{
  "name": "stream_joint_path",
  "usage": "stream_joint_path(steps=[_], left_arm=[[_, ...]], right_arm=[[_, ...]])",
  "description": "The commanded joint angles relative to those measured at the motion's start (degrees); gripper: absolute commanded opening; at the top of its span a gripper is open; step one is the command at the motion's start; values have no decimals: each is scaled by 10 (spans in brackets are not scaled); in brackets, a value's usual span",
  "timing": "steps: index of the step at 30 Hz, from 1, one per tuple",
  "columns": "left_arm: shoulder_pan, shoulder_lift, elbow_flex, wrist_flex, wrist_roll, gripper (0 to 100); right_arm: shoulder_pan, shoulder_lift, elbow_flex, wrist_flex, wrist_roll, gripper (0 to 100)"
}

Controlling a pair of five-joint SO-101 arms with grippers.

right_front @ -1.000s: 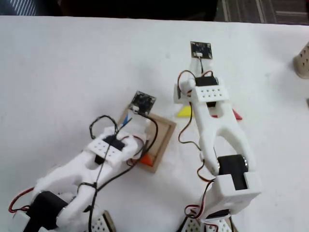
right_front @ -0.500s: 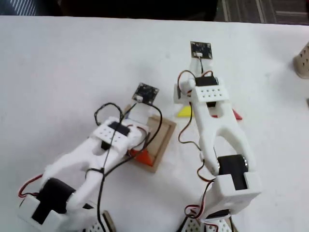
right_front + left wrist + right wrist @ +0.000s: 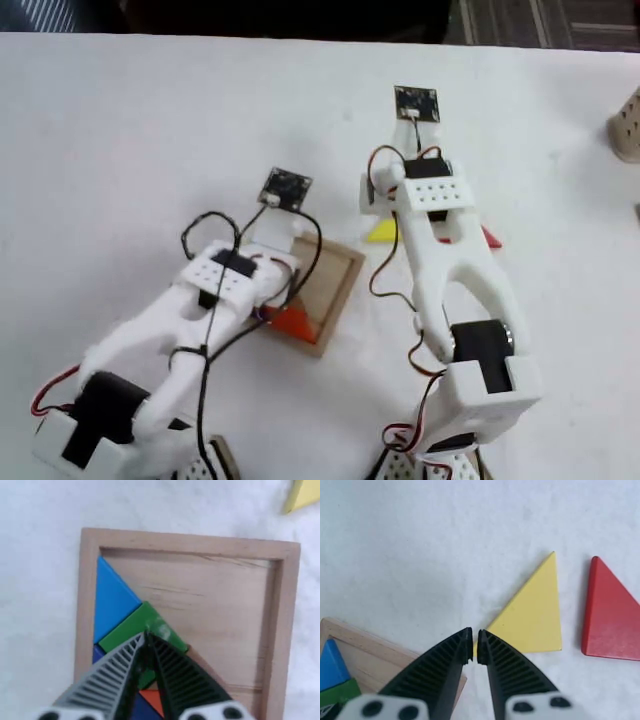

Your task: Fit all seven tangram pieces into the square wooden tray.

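The square wooden tray holds a light blue triangle, a green piece, an orange piece and a dark blue piece, all packed toward one corner. My left gripper is shut with nothing in it, its tips just over the green piece. On the table beside the tray lie a yellow triangle and a red triangle. My right gripper is shut and empty, its tips at the yellow triangle's near corner.
The left arm covers most of the tray from above, leaving the orange piece in sight. The right arm stands over the yellow triangle and red triangle. White table stretches all around.
The left arm's wrist edged forward over the tray, then slightly to the left. The right arm has not moved.
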Motion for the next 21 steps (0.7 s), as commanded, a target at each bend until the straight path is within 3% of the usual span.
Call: stream_joint_path(steps=[1,8,12,17,19,21], left_arm=[[-9,-29,4,9,-7,23],[-19,-153,46,5,-7,24],[-87,-205,51,-12,-7,24],[-166,-198,49,-76,-4,24],[-169,-189,48,-85,-3,24],[-168,-182,47,-87,-3,24]], right_arm=[[-2,-8,-28,3,0,25],[11,-4,-49,18,0,43],[15,-4,-58,33,-4,113],[15,-3,-56,34,-6,123],[18,-2,-54,34,-37,124],[36,-3,-41,35,-120,126]])
